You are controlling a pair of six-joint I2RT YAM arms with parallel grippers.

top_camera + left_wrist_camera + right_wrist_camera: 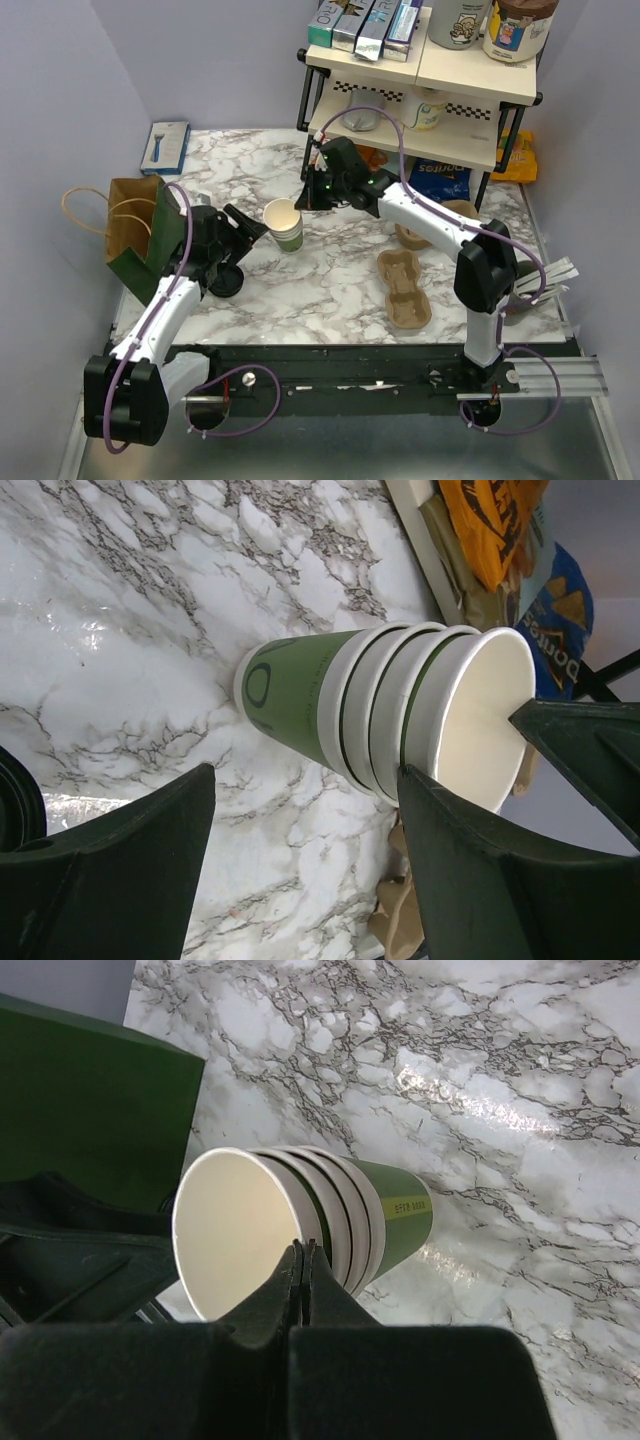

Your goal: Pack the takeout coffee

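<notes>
A stack of dark-green paper cups with cream rims hangs above the marble table, held by my right gripper. My right gripper reaches in from the shelf side. Its fingers are shut, and in the right wrist view the top cup's rim runs into the slit between their tips. From the left, my left gripper stands open at the stack. In the left wrist view its right finger touches the upper rims and the left finger is well apart. A black lid lies beneath the left arm.
A brown and green paper bag stands at the left edge. Two pulp cup carriers lie to the right, with a grey cup of white sticks beyond them. A stocked shelf rack stands at the back.
</notes>
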